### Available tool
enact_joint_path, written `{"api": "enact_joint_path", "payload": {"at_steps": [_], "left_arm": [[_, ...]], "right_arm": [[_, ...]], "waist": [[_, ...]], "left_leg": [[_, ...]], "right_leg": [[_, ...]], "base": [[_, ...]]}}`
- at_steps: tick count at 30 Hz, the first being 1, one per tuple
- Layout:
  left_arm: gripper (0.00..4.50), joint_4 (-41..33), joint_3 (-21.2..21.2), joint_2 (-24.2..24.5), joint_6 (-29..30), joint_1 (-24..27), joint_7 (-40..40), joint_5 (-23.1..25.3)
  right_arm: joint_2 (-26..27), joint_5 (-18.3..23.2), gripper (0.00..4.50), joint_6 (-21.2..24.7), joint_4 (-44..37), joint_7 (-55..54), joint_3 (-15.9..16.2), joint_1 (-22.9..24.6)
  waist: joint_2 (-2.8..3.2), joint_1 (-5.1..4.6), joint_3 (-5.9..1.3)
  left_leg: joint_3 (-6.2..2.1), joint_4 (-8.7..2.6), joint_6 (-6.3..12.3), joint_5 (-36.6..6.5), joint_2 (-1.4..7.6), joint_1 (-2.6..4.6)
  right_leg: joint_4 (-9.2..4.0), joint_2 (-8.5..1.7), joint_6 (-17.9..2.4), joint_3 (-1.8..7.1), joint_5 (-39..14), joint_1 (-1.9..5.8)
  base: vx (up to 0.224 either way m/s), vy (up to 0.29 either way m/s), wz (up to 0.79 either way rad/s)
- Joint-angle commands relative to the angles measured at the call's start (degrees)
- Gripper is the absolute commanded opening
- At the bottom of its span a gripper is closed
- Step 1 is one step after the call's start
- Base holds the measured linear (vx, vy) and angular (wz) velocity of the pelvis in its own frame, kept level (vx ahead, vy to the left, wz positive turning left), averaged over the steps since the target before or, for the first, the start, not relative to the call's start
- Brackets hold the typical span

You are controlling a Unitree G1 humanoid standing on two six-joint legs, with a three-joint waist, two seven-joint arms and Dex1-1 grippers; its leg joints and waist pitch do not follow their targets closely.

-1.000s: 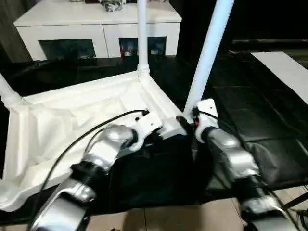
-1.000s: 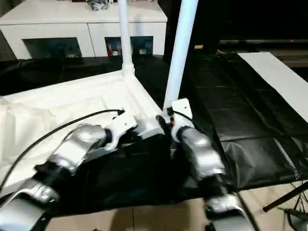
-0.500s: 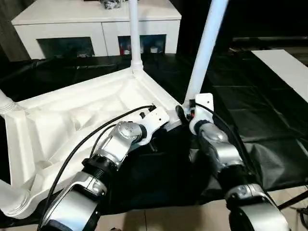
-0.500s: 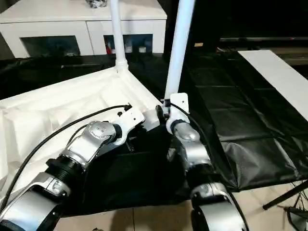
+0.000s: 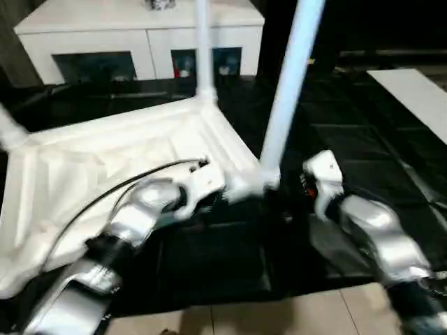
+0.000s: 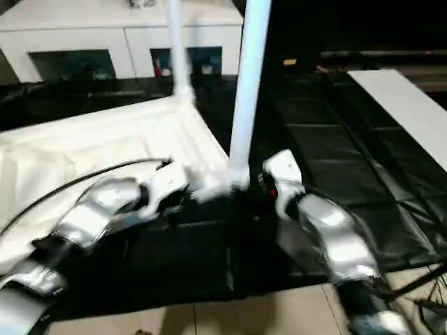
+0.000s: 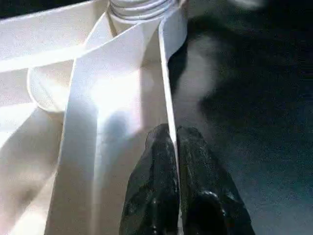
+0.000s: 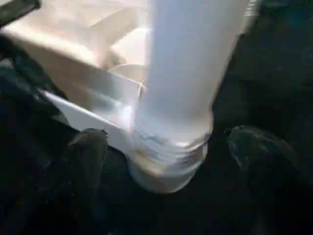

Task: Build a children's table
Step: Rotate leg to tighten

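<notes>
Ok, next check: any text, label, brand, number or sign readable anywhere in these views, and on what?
None can be read.
Table top, legs, white cabinet: no print visible.
Small objects behind the cabinet's glass doors: too blurred to tell whether they carry any text.

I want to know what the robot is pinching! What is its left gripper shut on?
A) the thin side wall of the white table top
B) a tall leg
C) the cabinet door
A: in the left wrist view the left gripper has its two black fingers pressed on either side of the table top's thin side wall.
</notes>
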Motion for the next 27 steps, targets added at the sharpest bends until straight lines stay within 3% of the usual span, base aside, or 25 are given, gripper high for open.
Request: {"api": "enact_joint_path", "payload": {"at_steps": [1, 5, 10, 11, 12, 27], "left_arm": [[0.0, -3.89, -1.92, 0.25, -0.42, -0.17, -5.26, -1.78], [0.0, -4.14, -2.14, 1.32, -0.48, -0.28, -6.71, -1.73], [0.0, -3.07, -1.72, 2.44, -1.48, -0.63, -6.64, -0.83], [0.0, -3.02, -1.56, 2.66, -1.42, -0.65, -6.81, -0.87], [0.0, -3.02, -1.4, 2.97, -1.32, -0.68, -7.05, -0.89], [0.0, -3.33, -1.45, 4.11, -0.67, -0.56, -8.35, -1.32]], "right_arm": [[-0.95, 1.62, 4.32, 0.61, -2.09, 4.53, 0.66, -0.5], [-1.87, 0.29, 4.32, 0.15, -0.87, 5.95, 1.41, -1.57], [-3.49, -0.62, 4.16, -0.72, 0.24, 8.71, 3.15, -2.28], [-3.81, -0.77, 4.16, -0.83, 0.62, 9.5, 3.43, -2.37], [-3.91, -1.06, 4.16, -1.08, 1.23, 10.17, 3.45, -2.53], [-2.83, -1.11, 2.9, -2.37, 4.67, 11.8, 3.09, -4.16]], "waist": [[-0.18, -0.02, -3.29], [-0.2, 0.59, -3.36], [-0.39, 0.64, -3.5], [-0.89, 0.6, -3.49], [-0.66, 0.63, -3.49], [-0.64, 0.59, -3.64]], "left_leg": [[-0.44, -3.93, 4.21, -9.85, 1.83, 0.98], [-0.28, -3.89, 3.89, -9.05, 1.81, 1.22], [-0.2, -3.7, 3.96, -7.74, 1.67, 0.95], [-0.15, -3.69, 4.17, -7.53, 1.65, 0.88], [-0.19, -3.63, 4.45, -7.15, 1.61, 0.78], [-0.08, -3.37, 5.09, -6.42, 1.61, 0.88]], "right_leg": [[-3.96, -2.72, -15.58, 2.58, 0.8, 2.43], [-3.87, -2.75, -15.59, 2.57, 0.53, 2.2], [-3.67, -2.87, -15.16, 2.59, 1.93, 2.48], [-3.72, -2.85, -15.16, 2.57, 2.01, 2.54], [-3.61, -2.9, -15.21, 2.56, 2.04, 2.57], [-3.41, -2.78, -15.8, 2.49, 2.35, 2.43]], "base": [[0.0, 0.0, 0.0], [0.0, 0.0, 0.0], [0.0, 0.0, 0.0], [0.0, 0.0, 0.0], [0.0, 0.0, 0.0], [0.0, 0.0, 0.0]]}}
